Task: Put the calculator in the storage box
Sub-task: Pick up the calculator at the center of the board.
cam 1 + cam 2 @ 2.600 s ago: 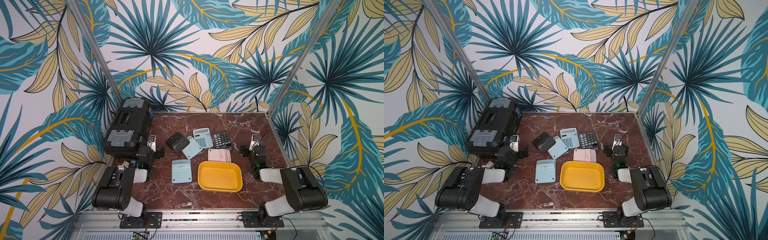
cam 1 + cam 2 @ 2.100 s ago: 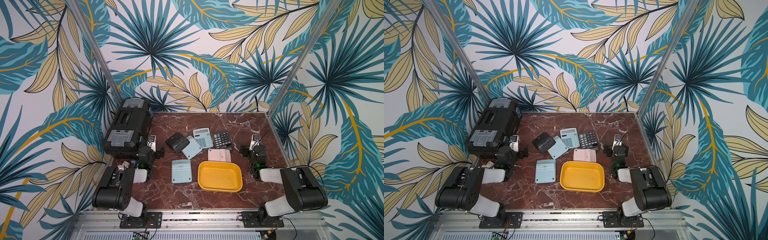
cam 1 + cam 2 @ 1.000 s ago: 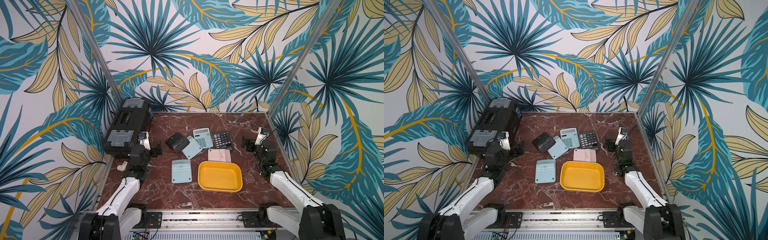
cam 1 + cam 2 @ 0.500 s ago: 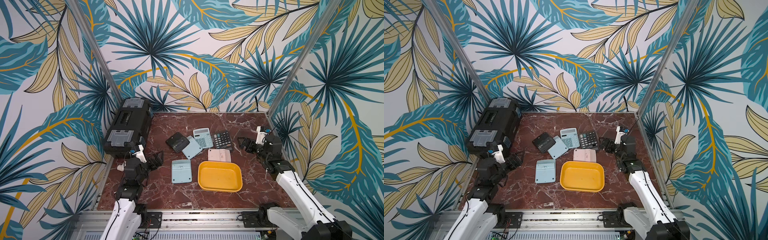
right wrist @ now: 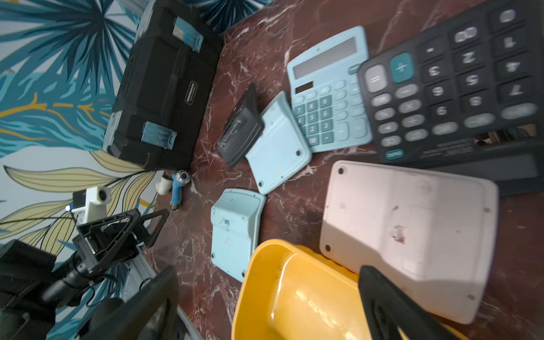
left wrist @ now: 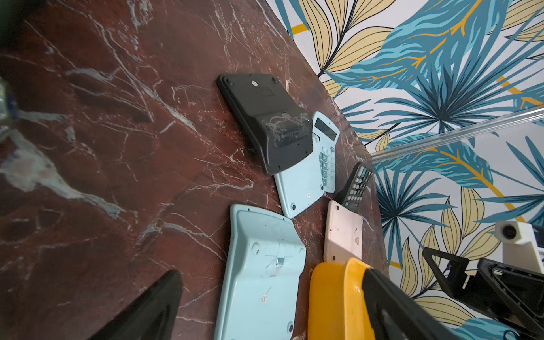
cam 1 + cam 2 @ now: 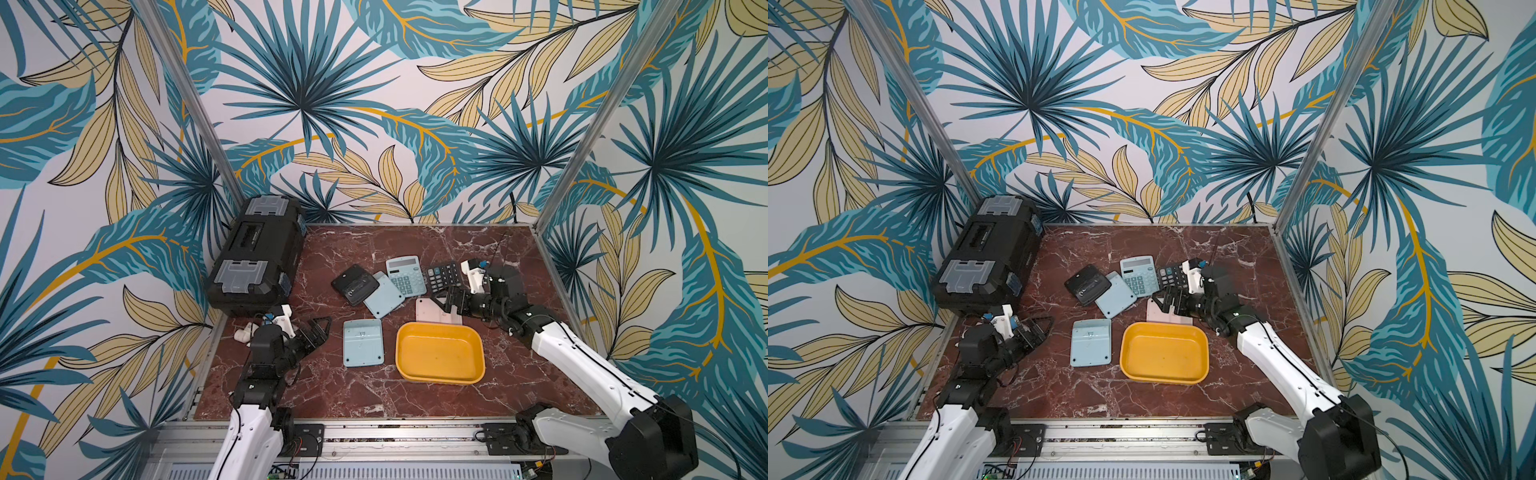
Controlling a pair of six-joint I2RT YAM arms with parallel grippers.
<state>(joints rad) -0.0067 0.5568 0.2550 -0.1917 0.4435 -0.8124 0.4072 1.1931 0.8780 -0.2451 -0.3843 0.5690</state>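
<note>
We log a big black toolbox, lid shut, grey latches on top, along the left edge of the red marble table. Just beside its near end lie a small white fitting and a blue one. Leaf-print walls stand on three sides.

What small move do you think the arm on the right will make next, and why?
Probably it lowers the right gripper onto the pink calculator and closes on it. The jaws stand open over that calculator, which lies face down right behind the storage box. The box holds nothing yet, so a grasp here looks like the shortest way in.
</note>
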